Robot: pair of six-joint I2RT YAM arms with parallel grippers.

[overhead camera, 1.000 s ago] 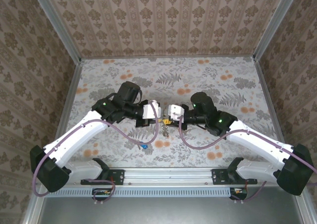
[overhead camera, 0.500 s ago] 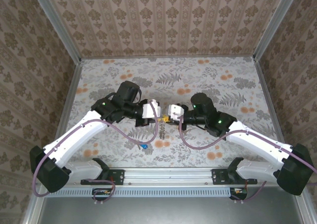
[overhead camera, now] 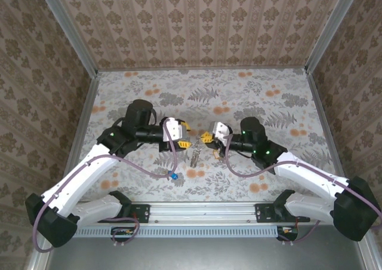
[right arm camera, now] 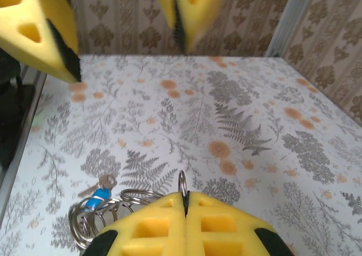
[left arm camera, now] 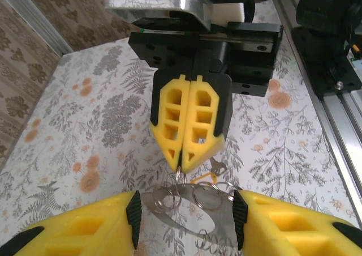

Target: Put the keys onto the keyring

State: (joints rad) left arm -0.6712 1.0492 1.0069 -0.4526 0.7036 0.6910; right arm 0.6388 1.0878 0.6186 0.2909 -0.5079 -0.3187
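Note:
The keyring (left arm camera: 195, 205) is a bunch of metal split rings, hanging above the table (overhead camera: 194, 153). My right gripper (right arm camera: 185, 202) is shut on one of its rings (right arm camera: 182, 185); seen from the left wrist, its closed yellow fingers (left arm camera: 189, 126) pinch that ring at their tip. My left gripper (left arm camera: 184, 222) is open, with the rings hanging between its spread fingers and touching neither. A thin yellow-orange key piece (left arm camera: 210, 178) shows just behind the rings. The blue-headed key (overhead camera: 173, 176) lies on the table, under the rings in the right wrist view (right arm camera: 96, 196).
Both arms meet over the middle of the floral table (overhead camera: 262, 97), with purple cables (overhead camera: 155, 165) looping below them. A metal rail (overhead camera: 203, 213) runs along the near edge, and wallpapered walls (overhead camera: 197, 25) close in the other sides.
My left gripper has opened and drawn back to the left. The right gripper has shut on a ring and shifted slightly right, so the ring bunch now hangs from it alone.

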